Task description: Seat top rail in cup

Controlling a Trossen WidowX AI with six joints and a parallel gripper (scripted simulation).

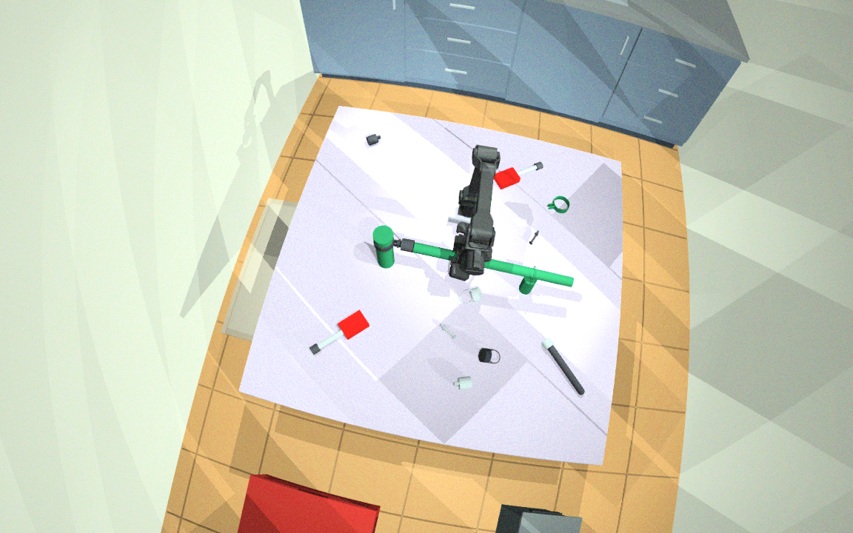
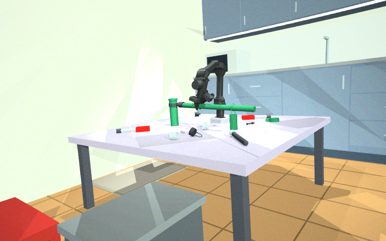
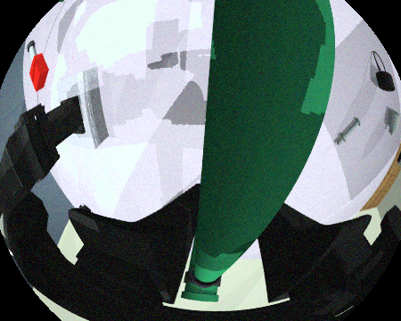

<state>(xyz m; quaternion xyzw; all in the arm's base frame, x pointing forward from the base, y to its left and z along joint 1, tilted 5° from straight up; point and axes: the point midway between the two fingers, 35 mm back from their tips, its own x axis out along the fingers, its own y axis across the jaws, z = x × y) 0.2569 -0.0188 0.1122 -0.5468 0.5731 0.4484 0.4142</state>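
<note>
The pincer [image 1: 461, 263] [image 2: 197, 108] [image 3: 227, 192] grips the rail [image 1: 426, 250] [image 2: 216, 106] [image 3: 258, 111], whose cut end meets the cup [image 1: 407, 244] [image 2: 181, 104] beyond; depth cannot be told. A straight, gentle push along the rail's line should seat it without shifting the band [image 1: 383, 249] [image 2: 173, 105]. Desk [image 1: 297, 391] [image 2: 158, 152] edges lie well off; retreat looks freest upward.

No lettering, label, brand, number or sign is legible in the top, exterior or wrist view. Any marking on the smaller parts of the surface [image 1: 323, 265] [image 2: 158, 148] [image 3: 134, 178] is too small to tell.
</note>
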